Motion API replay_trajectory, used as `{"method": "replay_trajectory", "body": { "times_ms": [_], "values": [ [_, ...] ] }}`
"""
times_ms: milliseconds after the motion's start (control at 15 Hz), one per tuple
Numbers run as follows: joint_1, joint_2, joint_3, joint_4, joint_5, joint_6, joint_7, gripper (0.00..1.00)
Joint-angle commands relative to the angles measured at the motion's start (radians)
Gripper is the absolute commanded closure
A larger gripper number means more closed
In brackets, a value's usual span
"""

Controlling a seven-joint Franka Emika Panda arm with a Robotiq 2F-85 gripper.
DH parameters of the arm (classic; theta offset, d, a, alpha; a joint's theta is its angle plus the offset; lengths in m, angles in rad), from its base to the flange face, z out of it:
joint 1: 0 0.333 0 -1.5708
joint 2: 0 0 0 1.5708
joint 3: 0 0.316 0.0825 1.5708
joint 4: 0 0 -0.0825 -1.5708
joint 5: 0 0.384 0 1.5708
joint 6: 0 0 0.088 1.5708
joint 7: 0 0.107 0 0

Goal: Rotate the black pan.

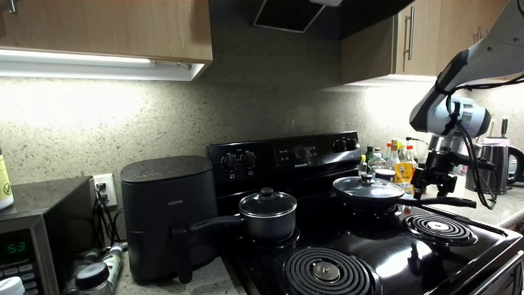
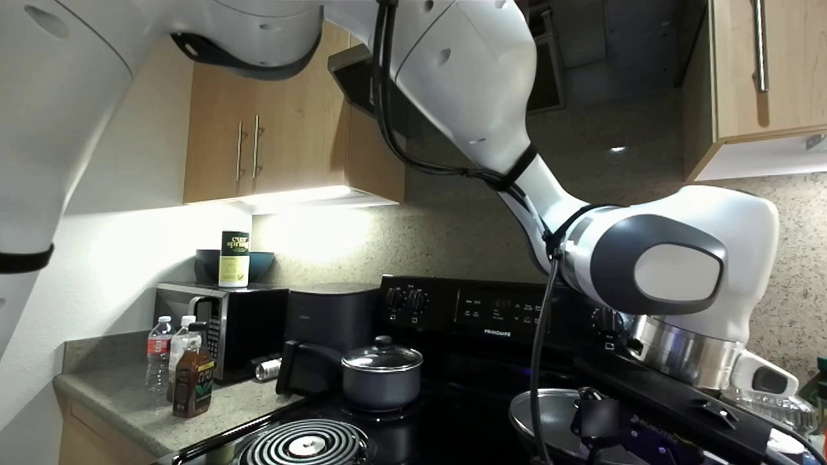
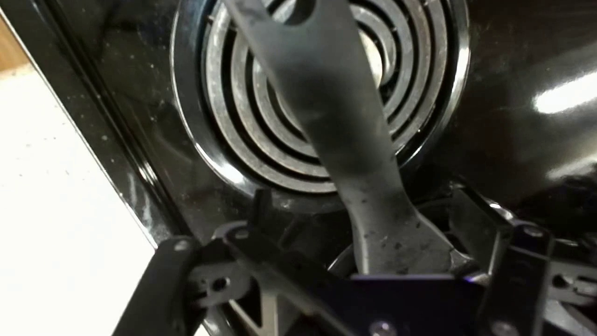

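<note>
The black pan with its shiny domed lid sits on the back right burner in an exterior view. Its long black handle points right, over the front right coil. The pan also shows partly in an exterior view, behind a cable and the gripper. My gripper is just above the base of the handle, pointing down. In the wrist view the gripper is open, its fingers on either side of the handle, with gaps between. The pan's body is mostly hidden there by the gripper.
A smaller lidded saucepan stands on the back left burner, beside a black air fryer. Bottles stand behind the pan and a kettle stands on the right counter. The stove's control panel rises behind the burners.
</note>
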Motion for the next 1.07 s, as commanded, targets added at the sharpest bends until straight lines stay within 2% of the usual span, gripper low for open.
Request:
{"method": "replay_trajectory", "body": {
  "times_ms": [0,333,400,600,1000],
  "values": [
    [0.036,-0.129,-0.004,-0.138,-0.03,0.139,0.012,0.0],
    [0.077,-0.26,-0.006,-0.263,-0.02,0.19,-0.02,0.0],
    [0.074,-0.178,-0.015,-0.177,-0.001,0.142,0.0,0.0],
    [0.094,-0.231,-0.022,-0.223,-0.002,0.149,0.001,0.0],
    [0.094,-0.236,-0.024,-0.229,-0.002,0.151,0.001,0.0]
  ]
}}
